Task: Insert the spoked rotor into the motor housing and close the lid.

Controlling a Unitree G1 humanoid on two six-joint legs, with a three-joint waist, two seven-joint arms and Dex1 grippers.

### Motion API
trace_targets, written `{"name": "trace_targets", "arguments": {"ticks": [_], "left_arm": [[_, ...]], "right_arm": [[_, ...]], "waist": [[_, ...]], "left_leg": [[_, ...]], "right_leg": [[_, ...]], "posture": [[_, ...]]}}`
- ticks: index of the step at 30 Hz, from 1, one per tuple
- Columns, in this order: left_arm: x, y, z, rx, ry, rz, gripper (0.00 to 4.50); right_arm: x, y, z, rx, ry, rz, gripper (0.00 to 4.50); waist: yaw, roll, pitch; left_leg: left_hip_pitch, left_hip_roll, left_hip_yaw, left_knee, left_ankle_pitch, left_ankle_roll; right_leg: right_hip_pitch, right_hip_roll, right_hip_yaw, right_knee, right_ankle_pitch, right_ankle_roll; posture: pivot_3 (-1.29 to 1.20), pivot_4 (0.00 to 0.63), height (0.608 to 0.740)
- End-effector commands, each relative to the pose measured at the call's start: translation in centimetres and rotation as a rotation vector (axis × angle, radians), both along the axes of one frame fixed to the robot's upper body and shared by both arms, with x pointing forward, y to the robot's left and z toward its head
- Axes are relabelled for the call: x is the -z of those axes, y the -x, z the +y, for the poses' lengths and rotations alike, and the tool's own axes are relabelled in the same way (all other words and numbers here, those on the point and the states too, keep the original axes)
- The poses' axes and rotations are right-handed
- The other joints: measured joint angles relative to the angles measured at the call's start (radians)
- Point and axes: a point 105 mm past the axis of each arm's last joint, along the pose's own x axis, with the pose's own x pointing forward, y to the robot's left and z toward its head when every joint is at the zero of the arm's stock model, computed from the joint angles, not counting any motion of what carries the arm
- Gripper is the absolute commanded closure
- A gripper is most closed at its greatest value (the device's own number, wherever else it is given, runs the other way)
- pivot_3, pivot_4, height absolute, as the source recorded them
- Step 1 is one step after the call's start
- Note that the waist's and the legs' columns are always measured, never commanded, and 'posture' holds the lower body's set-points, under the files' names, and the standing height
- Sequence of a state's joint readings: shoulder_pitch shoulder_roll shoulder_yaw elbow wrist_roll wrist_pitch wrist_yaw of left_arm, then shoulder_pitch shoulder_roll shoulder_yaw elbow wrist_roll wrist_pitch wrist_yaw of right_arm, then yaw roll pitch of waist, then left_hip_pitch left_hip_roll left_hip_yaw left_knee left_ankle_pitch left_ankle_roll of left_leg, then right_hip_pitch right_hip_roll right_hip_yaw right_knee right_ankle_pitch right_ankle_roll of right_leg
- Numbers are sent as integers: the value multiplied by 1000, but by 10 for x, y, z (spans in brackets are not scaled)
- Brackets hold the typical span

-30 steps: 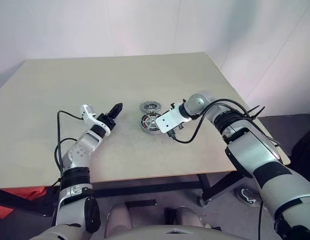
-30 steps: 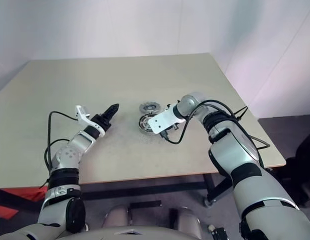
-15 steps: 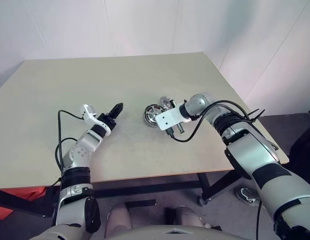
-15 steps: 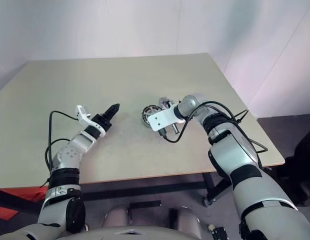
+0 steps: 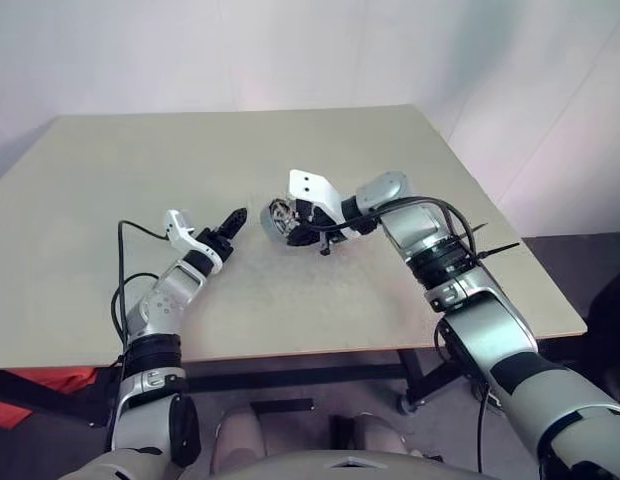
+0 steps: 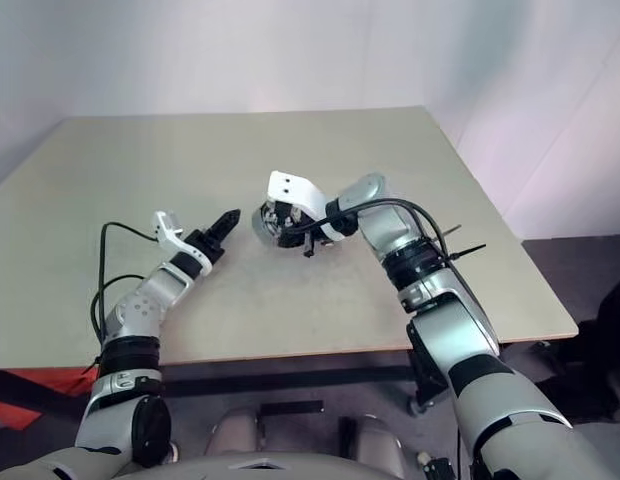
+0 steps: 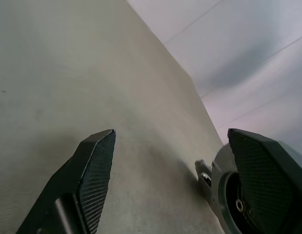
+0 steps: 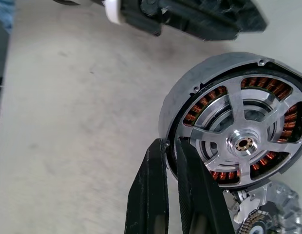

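Motor housing (image 8: 238, 141) tilted on edge

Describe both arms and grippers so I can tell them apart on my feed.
Both arms are silver-grey with black joint bands and loose black cables. The left gripper has two black textured fingers and a small white bracket behind them. The right gripper has matching black fingers and a bigger white plate with two dark holes.

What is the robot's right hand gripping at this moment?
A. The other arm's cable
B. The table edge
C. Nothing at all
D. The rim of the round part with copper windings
D: in the right wrist view its fingers pinch the rim of the housing, whose copper windings show.
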State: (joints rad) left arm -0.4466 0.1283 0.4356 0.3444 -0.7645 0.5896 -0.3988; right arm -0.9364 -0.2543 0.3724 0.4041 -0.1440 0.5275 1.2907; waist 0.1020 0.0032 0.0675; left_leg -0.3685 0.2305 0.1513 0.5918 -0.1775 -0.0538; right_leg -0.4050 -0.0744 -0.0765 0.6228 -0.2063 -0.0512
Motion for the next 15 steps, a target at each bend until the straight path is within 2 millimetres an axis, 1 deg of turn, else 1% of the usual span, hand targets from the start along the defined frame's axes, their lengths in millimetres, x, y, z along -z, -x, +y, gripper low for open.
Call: {"name": "trace_targets", "arguments": {"ticks": [1,6,9,12,14,15], "left_arm": [[-14,0,17,-49,-18,-55,573],[-29,3,46,-129,13,-109,573],[-30,6,54,-149,-5,-110,573],[-28,7,55,-152,-12,-107,573],[-26,7,52,-147,-12,-104,573],[-25,6,50,-144,-12,-101,573]], "right_arm": [[-12,8,9,-13,-29,-15,4482],[7,9,11,45,-1,52,4482],[16,1,13,117,-3,73,4482],[18,-5,17,171,-18,85,4482],[17,-6,18,173,-24,87,3811],[15,-6,19,172,-30,88,3554]], "waist": [[1,0,0],[0,0,0],[0,0,0],[2,0,0],[7,0,0],[7,0,0]], "left_leg": [[0,0,0,0,0,0],[0,0,0,0,0,-1],[1,0,0,0,0,-1],[2,0,0,0,0,-1],[2,-1,0,0,0,-1],[2,-1,0,0,0,-1]], "right_leg": [[0,0,0,0,0,0],[0,0,0,0,0,0],[0,0,0,0,0,0],[2,0,0,0,0,0],[2,-1,0,0,0,1],[3,-1,0,-1,0,1]], "posture": [[0,0,740],[0,0,740],[0,0,740],[0,0,740],[0,0,740],[0,0,740]]}}
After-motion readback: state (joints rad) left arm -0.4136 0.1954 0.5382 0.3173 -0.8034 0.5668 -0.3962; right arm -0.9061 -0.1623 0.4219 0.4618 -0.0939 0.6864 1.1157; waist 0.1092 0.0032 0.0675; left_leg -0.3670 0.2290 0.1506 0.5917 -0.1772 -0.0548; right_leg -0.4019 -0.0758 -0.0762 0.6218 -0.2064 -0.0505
